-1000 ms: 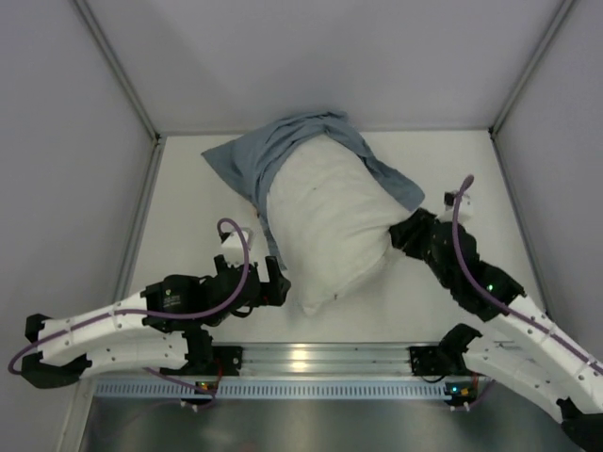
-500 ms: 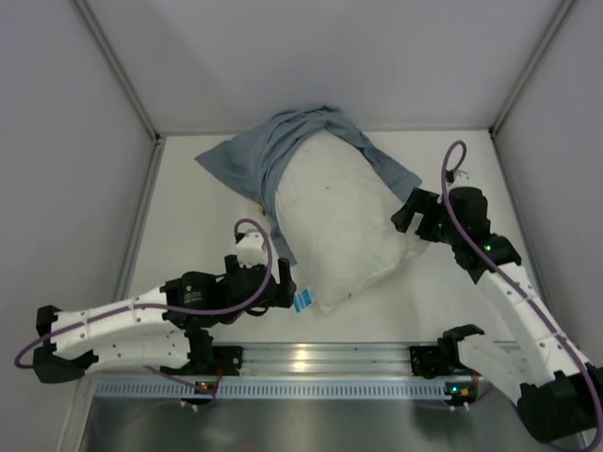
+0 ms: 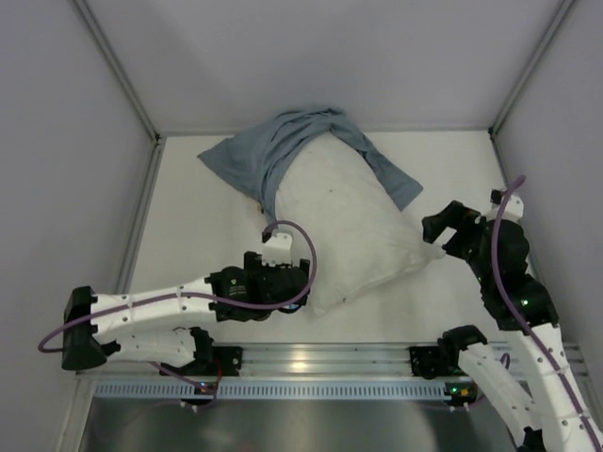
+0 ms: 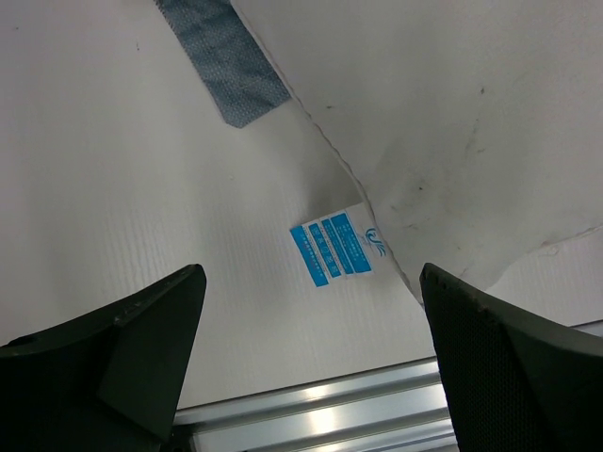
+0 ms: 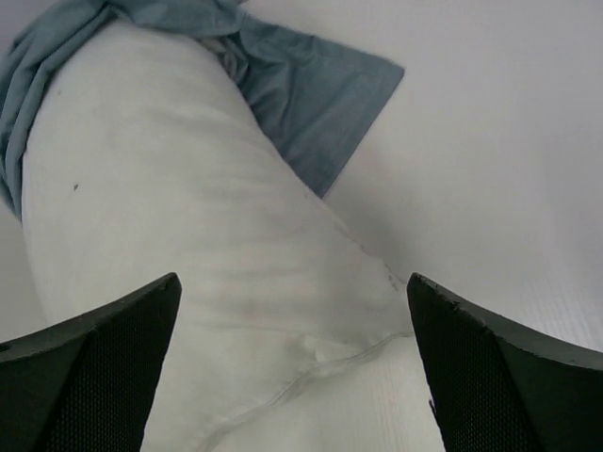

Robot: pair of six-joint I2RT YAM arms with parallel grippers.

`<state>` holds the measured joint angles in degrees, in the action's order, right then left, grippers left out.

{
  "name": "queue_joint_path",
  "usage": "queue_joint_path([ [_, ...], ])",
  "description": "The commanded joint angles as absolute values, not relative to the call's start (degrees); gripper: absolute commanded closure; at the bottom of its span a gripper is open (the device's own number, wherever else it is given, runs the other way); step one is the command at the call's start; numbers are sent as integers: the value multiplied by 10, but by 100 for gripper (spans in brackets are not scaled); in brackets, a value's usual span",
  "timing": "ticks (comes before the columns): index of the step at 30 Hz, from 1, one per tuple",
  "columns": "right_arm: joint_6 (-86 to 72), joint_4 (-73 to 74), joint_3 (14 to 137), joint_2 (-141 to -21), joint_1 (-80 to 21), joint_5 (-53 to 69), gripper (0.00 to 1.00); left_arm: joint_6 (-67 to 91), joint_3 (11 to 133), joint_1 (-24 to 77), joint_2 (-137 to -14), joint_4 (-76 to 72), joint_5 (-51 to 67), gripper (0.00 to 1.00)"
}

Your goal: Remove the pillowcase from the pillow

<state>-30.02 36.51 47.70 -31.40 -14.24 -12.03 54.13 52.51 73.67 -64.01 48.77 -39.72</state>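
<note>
Pillow [image 3: 344, 221] lies between left end effector [image 3: 298, 286] and right end effector [image 3: 445, 232] (both gaping, empty).

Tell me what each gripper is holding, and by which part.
Nothing is held. The left gripper and the right gripper both stand open near the pillow, clamping neither it nor the pillowcase.

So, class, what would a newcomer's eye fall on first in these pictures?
The big white pillow lies in the middle, with the blue-grey pillowcase bunched over its far end. Both grippers are open: the left gripper at the pillow's near corner beside a blue label, the right gripper at its right corner.
</note>
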Motion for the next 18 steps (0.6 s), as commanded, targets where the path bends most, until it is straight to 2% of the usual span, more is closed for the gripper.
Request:
queue_joint_path([
  [1, -310, 377, 455, -355, -139, 40, 0, 554, 486, 738, -625, 445, -409, 2],
  [3, -326, 349, 397, -356, -139, 149, 1, 527, 433, 737, -622, 363, -392, 5],
  [4, -343, 319, 377, -346, -139, 208, 2, 515, 420, 734, -625, 319, -376, 15],
  [6, -359, 307, 343, -335, -139, 240, 2, 502, 403, 712, -638, 288, -356, 24],
  [7, -366, 305, 318, -330, -140, 249, 2, 493, 403, 702, -659, 271, -338, 36],
  [11, -360, 329, 290, -287, -140, 279, 2, 422, 435, 649, -764, 203, -275, 59],
  [13, -354, 357, 294, -271, -139, 279, 2, 402, 492, 632, -838, 178, -244, 65],
  [14, -352, 365, 296, -257, -140, 279, 2, 392, 517, 632, -862, 176, -222, 72],
  [18, -360, 381, 287, -238, -139, 296, 0, 365, 617, 642, -927, 164, -179, 73],
])
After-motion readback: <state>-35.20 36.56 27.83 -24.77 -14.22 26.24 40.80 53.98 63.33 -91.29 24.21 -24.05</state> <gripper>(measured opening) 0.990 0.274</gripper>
